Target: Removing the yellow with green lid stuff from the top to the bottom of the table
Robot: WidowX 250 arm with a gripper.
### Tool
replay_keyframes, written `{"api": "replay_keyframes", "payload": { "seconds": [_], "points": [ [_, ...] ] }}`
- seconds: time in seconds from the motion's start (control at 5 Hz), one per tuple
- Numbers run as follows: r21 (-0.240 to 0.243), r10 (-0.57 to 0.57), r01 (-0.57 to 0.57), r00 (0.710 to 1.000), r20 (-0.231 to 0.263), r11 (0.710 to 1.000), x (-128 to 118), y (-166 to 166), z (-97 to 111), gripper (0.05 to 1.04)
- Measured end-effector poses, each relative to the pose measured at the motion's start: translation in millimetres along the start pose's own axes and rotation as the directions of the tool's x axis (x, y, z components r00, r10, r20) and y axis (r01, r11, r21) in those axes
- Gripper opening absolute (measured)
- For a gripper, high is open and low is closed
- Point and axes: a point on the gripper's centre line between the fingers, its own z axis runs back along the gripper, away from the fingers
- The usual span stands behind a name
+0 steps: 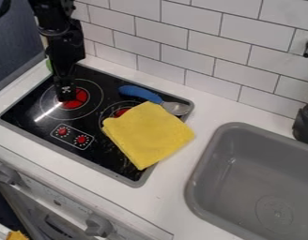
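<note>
White rectangular wall tiles [191,16] with dark grout lines along the back, beside a dark blue-grey wall [17,42] at far left. Below, white toy-kitchen countertop [210,110] with a black cooktop [40,119] set in a grey rim. On the cooktop, 2 ringed burners with red centres, plus 2 red dials in an outlined panel near the front. Over the left burner, the black gripper [66,92], pointing down from the arm at upper left. Cannot tell how far open, nor whether gripping anything. Behind the arm, near the cooktop's far left corner, a rounded green edge [49,66], mostly hidden; possibly the lid of the task's item, but cannot tell for sure. Across the cooktop's right part and over its rim onto the counter, a folded yellow cloth [148,135]. Just beyond, a blue-handled spoon [139,92], metal bowl towards the right. At right, a grey sink basin [244,164] with a black faucet [304,125] at its far side. Along the front, oven controls with grey knobs [98,226]. At bottom left, a small yellow-orange piece [17,236], cut off by the view's edge.
</note>
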Motion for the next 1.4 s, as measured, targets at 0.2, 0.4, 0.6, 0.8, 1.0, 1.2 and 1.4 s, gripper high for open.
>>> {"api": "replay_keyframes", "payload": {
  "seconds": [0.2,0.4,0.6,0.8,1.0,1.2,1.4],
  "points": [
    [-0.033,0.006,-0.006,1.0,-0.008,0.999,0,-5,-10,1.001],
    [-0.026,0.086,-0.086,0.996,0.022,0.996,1,10,0,1.001],
    [-0.008,0.176,-0.176,0.984,0.028,0.984,3,29,6,1.0],
    [0.046,0.253,-0.255,0.967,0.028,0.966,5,47,-2,1.0],
    [0.128,0.266,-0.264,0.964,0.001,0.956,7,57,-18,1.0],
    [0.208,0.27,-0.261,0.963,-0.016,0.943,9,70,-31,1.0],
    [0.253,0.279,-0.268,0.96,-0.012,0.93,10,83,-34,1.0]
  ]
}}
